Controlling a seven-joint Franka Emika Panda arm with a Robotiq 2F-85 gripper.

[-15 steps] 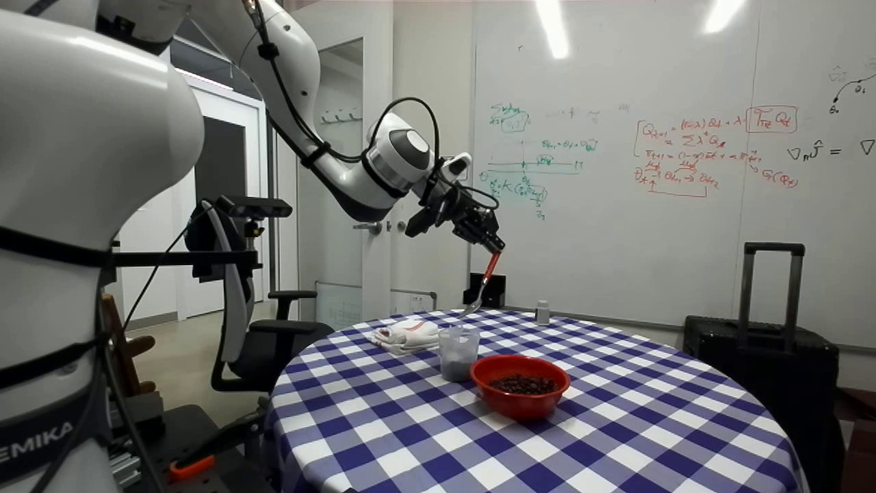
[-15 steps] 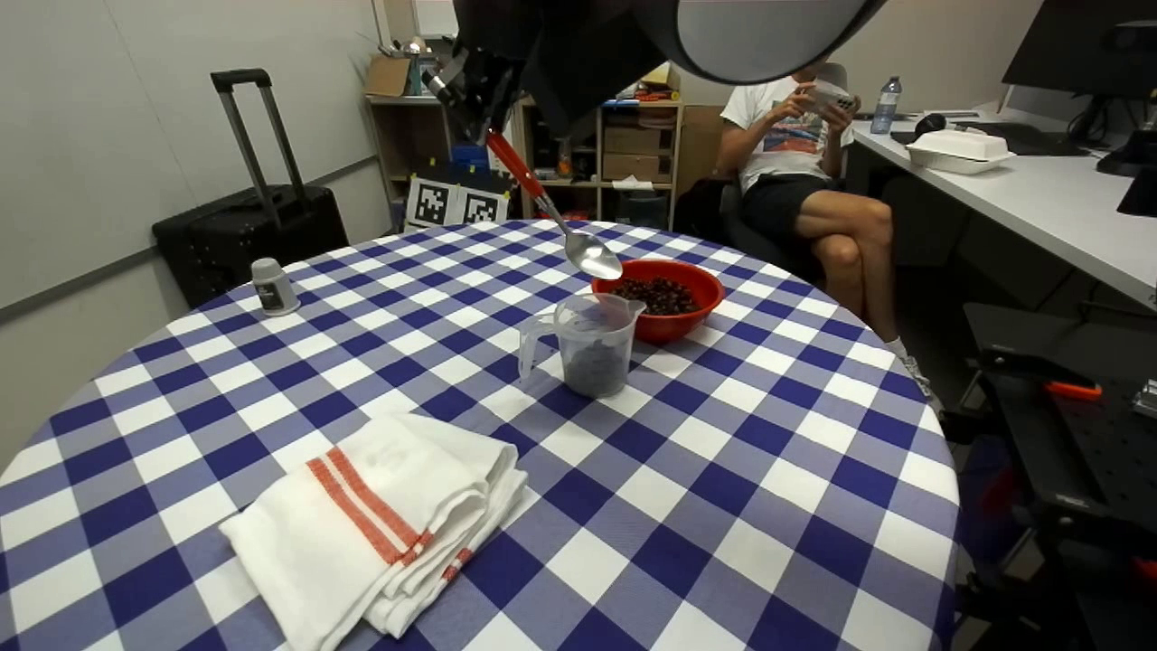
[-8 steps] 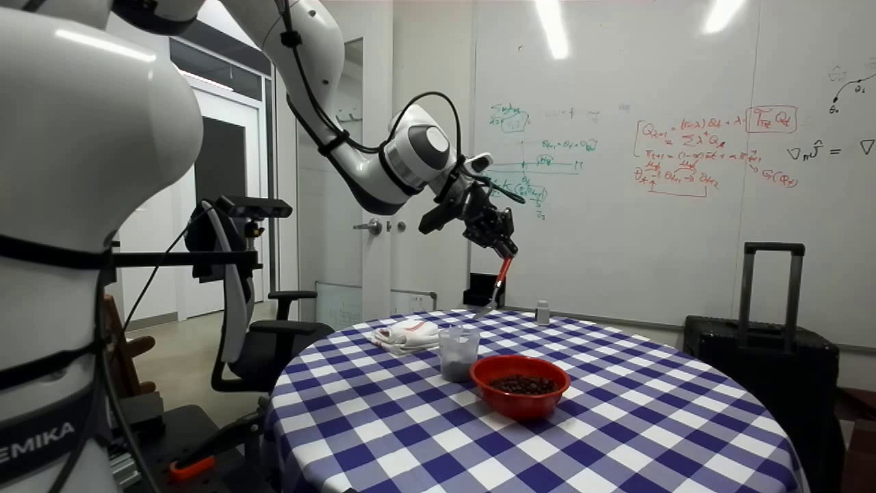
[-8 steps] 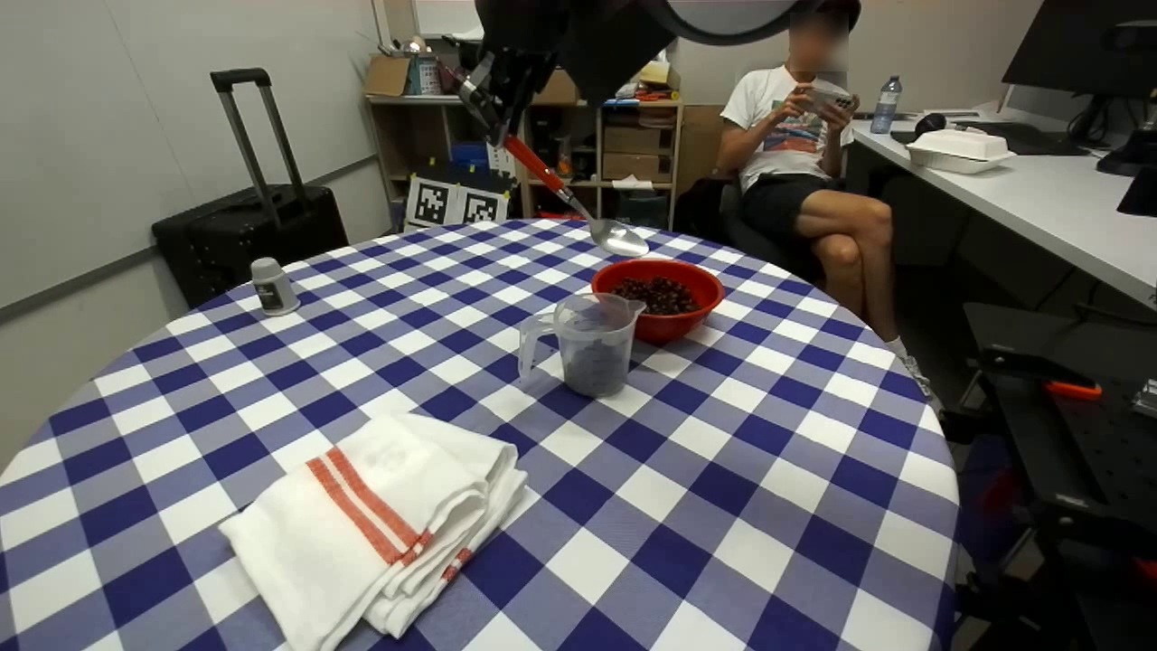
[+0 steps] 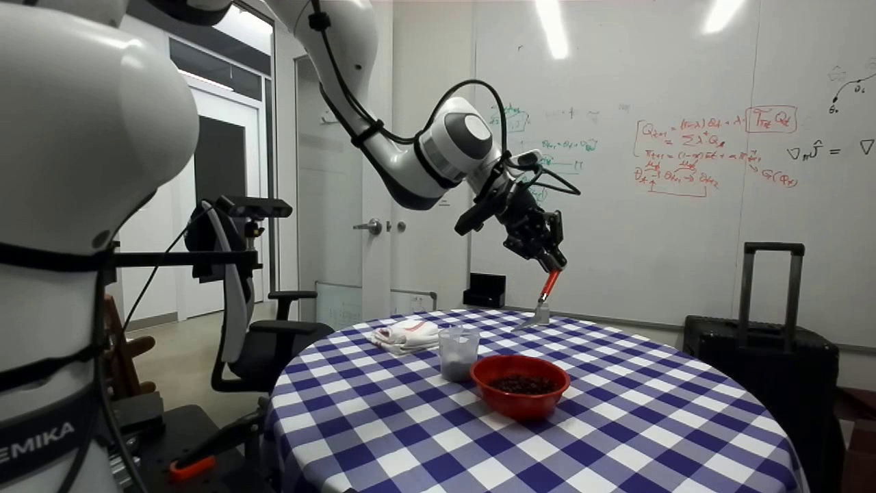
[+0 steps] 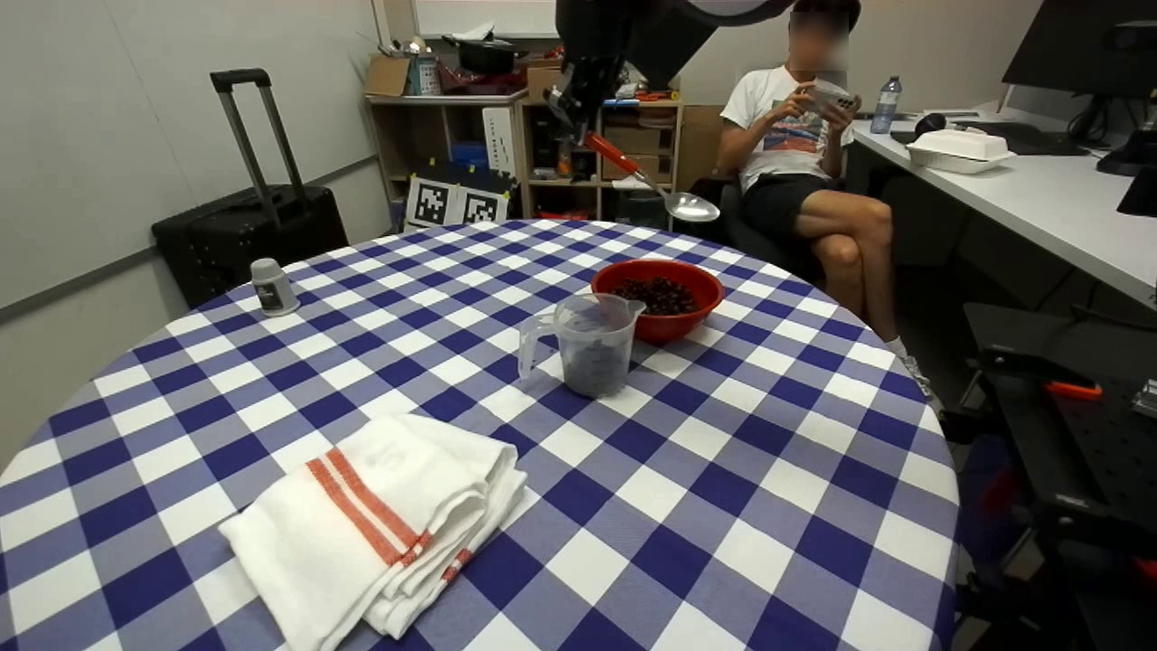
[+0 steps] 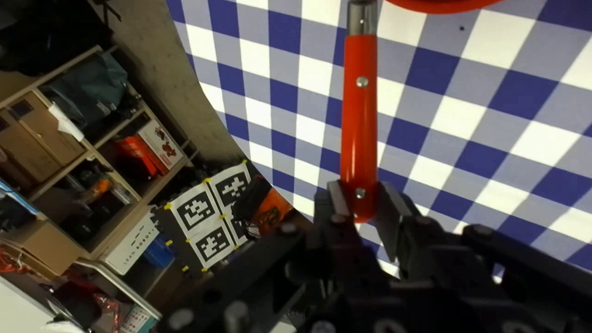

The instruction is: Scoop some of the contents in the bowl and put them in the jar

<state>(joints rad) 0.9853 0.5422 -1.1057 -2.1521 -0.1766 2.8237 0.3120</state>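
The red bowl (image 5: pixel 520 405) stands on the checked tablecloth with dark brown beans in it. It also shows in an exterior view (image 6: pixel 673 327), and its rim shows at the top of the wrist view (image 7: pixel 444 6). The jar is a clear plastic jug (image 6: pixel 598 348) with a handle, right beside the bowl, with something dark grey low inside; it also shows in an exterior view (image 5: pixel 457 352). My gripper (image 5: pixel 553 264) is shut on the red handle of a metal spoon (image 7: pixel 360 125), held tilted in the air. The spoon's scoop (image 6: pixel 692 208) shows bare shiny metal, above and beyond the bowl.
A folded white towel (image 6: pixel 371 515) with red stripes lies on the table. A small whitish shaker (image 6: pixel 274 287) stands near the table's edge. A small dark speck (image 7: pixel 461 28) lies on the cloth near the bowl. A person sits beyond the table.
My gripper and the spoon have moved to the right in both exterior views, away from above the jug. The bowl, jug and towel have not moved.
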